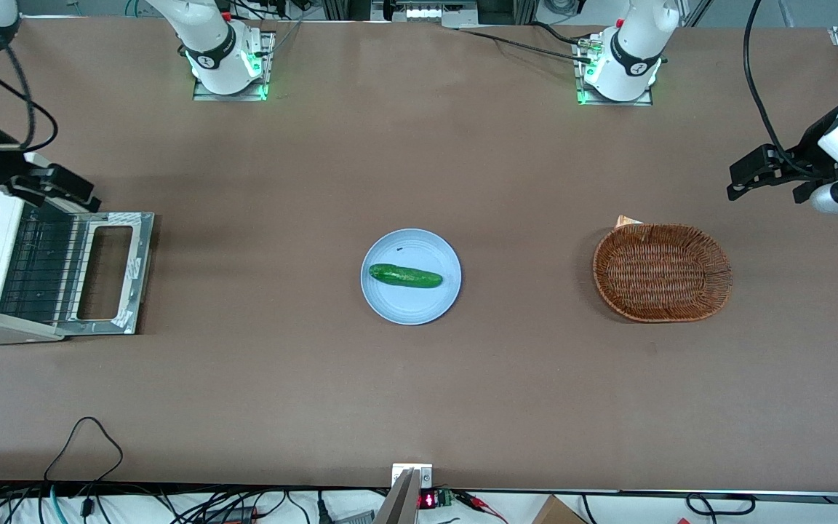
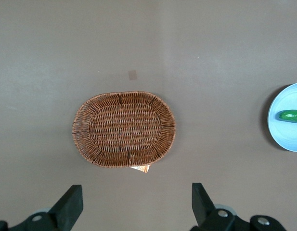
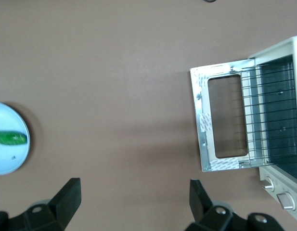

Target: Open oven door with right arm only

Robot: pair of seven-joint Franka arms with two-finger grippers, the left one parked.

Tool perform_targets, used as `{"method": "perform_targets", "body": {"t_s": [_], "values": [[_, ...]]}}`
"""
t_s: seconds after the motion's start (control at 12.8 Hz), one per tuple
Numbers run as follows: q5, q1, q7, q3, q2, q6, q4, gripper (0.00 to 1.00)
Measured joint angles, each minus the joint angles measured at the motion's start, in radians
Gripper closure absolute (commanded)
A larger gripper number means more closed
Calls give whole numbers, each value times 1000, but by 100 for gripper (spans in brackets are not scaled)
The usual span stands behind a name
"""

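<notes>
Oven door [image 1: 110, 273] lies flat on counter [image 1: 419, 393]; our gripper [image 3: 134, 202] hovers above, fingers released. Risk: descending could strike the door.

Even overhead light, soft shadows, sharp focus, no glare

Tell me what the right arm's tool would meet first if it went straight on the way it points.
Probably bare brown table: the open black two-finger tool points down at it, between the open silver-framed oven door and the pale blue plate; height is unclear.
</notes>
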Motion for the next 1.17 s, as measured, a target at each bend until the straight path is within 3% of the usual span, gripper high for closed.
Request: {"method": "perform_targets", "body": {"t_s": [1.17], "values": [[-2,13,-24,-1,-31,-62,-35,0]]}}
